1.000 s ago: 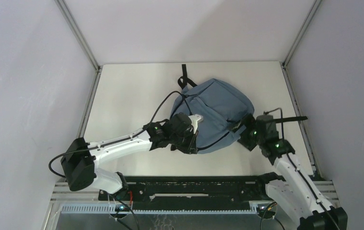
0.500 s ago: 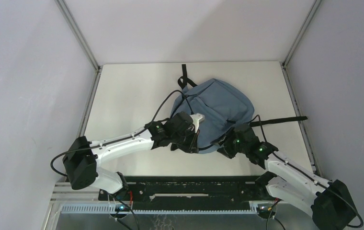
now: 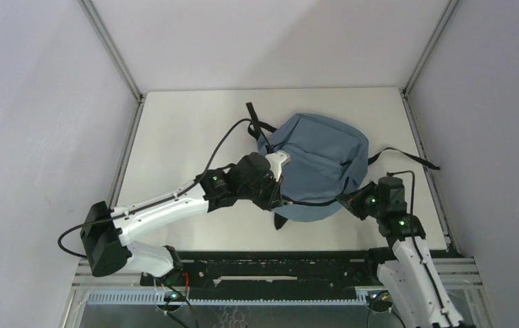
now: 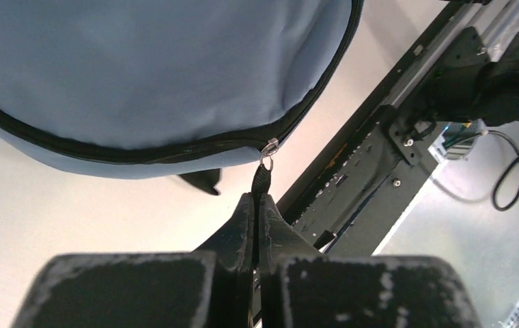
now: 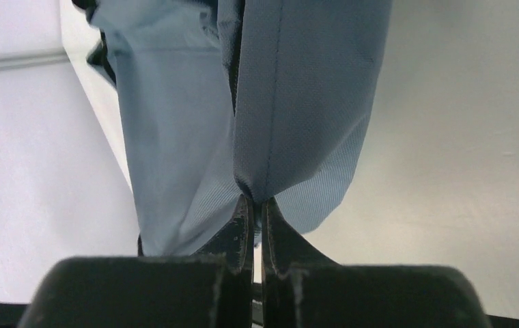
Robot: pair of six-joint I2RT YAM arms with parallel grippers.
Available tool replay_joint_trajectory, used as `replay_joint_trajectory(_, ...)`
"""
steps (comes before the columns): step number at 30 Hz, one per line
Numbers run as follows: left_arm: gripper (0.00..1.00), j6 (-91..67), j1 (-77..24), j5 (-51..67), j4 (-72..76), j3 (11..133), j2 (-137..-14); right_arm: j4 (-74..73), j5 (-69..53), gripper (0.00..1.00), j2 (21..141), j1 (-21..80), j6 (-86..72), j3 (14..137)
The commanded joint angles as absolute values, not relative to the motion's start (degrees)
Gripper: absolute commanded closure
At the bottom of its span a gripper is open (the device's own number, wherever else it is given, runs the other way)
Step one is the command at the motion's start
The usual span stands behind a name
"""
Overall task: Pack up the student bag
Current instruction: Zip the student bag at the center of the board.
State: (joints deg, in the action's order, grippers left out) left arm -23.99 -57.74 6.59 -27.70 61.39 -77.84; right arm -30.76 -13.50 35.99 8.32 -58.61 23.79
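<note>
- Left wrist view: the left gripper is clamped tight on the black zipper pull, low centre of frame. The zipper curves off to the left and looks zipped along the stretch I can see.
- Right wrist view: the right gripper is pinched onto a fold of the student bag, and the fabric bunches up from the jaws toward the top of frame.
- Handling guess: soft, floppy cloth, probably light. It'll sag and slide rather than hold its shape, so the pull tab plus a fabric pinch seem like sane grab spots.
- Top external: the bag sits in the middle of the table, a bit right of centre, with black straps trailing at its upper left and right.
- Contents: can't see inside, so no idea what's packed.
</note>
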Motion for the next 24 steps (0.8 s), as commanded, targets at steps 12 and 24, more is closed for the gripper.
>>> replay_joint_trajectory(12, 1.00, -19.5, -55.0, 2.3, -32.7, 67.4, -76.4, -41.6, -25.4, 1.00, 37.8, -27.8, -33.5, 33.7)
replay_joint_trajectory(24, 1.00, -23.4, -49.9, 5.2, -26.6, 63.9, -80.3, -43.2, -26.9, 0.01, 30.9, -23.3, -33.5, 40.7)
